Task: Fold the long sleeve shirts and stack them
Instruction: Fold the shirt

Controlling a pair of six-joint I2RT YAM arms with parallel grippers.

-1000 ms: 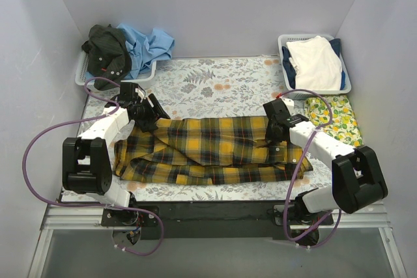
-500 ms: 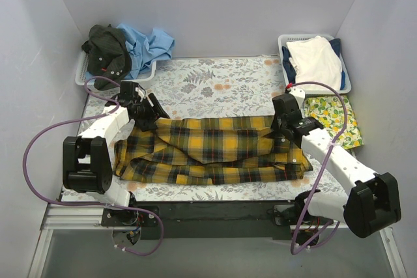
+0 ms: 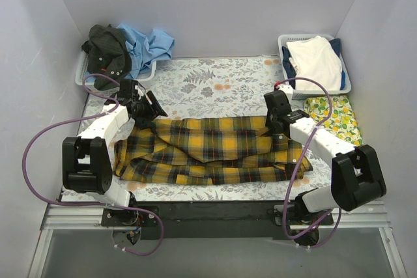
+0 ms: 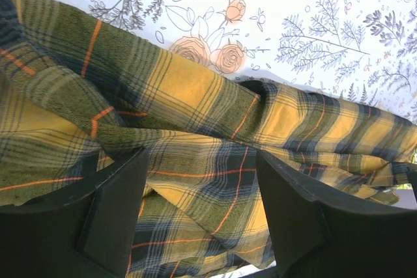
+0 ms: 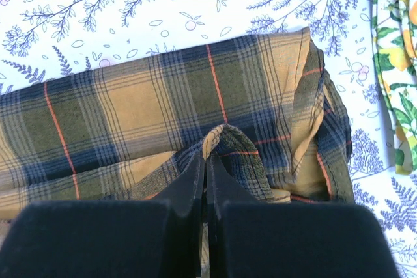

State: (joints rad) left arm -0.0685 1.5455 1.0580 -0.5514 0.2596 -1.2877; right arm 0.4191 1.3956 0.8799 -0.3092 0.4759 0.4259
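The yellow-and-black plaid shirt (image 3: 215,148) lies folded into a long band across the front of the floral table cover (image 3: 215,79). My left gripper (image 3: 144,107) hovers over its left end with the jaws wide open; plaid cloth (image 4: 195,109) shows between the fingers (image 4: 117,200), held by neither. My right gripper (image 3: 277,120) is at the shirt's right end, shut on a raised pinch of plaid cloth (image 5: 225,138). A dark shirt (image 3: 107,47) and a light blue shirt (image 3: 151,43) lie bunched at the back left.
The bunched shirts sit in a white basket (image 3: 83,77) at the back left. A second basket (image 3: 346,86) at the back right holds white cloth (image 3: 316,60). A lemon-print cloth (image 3: 335,118) lies in front of it, also at the right wrist view's edge (image 5: 394,63).
My right arm swung its elbow out to the right and back, the gripper staying on the shirt's right end. My left gripper stayed in place, still open.
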